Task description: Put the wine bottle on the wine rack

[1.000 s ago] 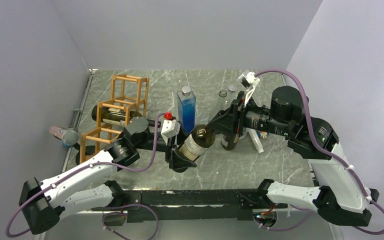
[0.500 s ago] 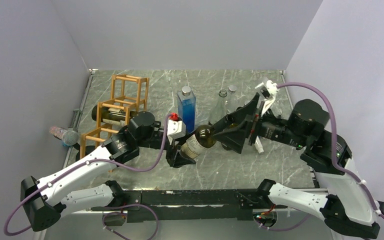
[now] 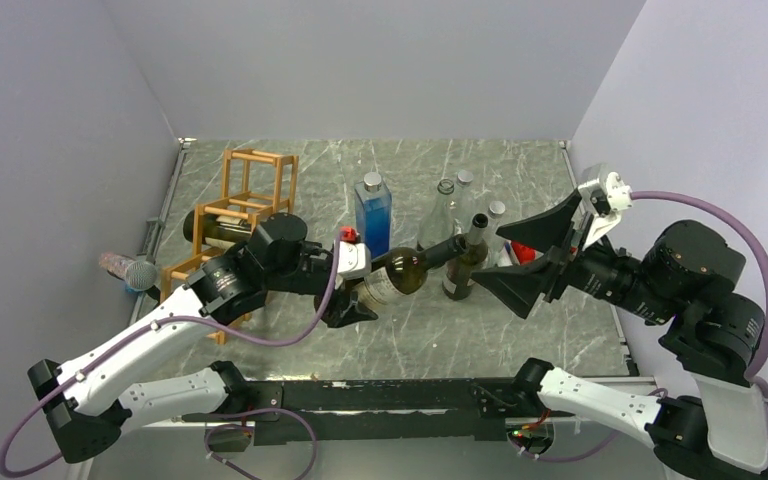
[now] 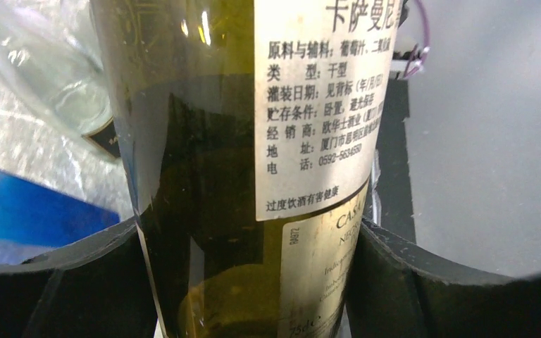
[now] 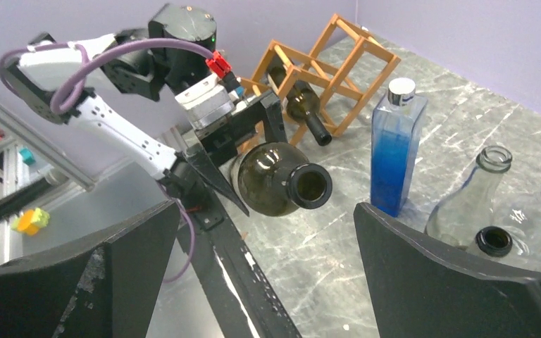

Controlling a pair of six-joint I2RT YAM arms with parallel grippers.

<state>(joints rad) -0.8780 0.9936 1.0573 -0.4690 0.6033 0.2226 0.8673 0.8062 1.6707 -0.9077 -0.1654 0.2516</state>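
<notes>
The wine bottle (image 3: 396, 274), dark green glass with a pale label, hangs tilted above the table with its open mouth toward the right. My left gripper (image 3: 352, 298) is shut on its lower body. In the left wrist view the bottle (image 4: 239, 176) fills the space between the two fingers of the left gripper (image 4: 253, 282). My right gripper (image 3: 532, 256) stands open to the right of the bottle's mouth, apart from it; in the right wrist view the right gripper (image 5: 264, 282) faces the bottle (image 5: 275, 179) with nothing between its fingers. The wine rack (image 3: 248, 205) stands at the left, also seen as the rack (image 5: 345, 63).
A second dark bottle (image 3: 222, 231) lies in the rack. A blue square bottle (image 3: 372, 222), a dark upright bottle (image 3: 463, 268) and clear glass bottles (image 3: 447, 200) stand mid-table. A microphone (image 3: 130, 270) lies at the left edge. Side walls close in the table.
My right gripper let go of the bottle's neck, opened wide and drew back to the right. The left gripper kept its hold and shifted slightly left, laying the bottle flatter.
</notes>
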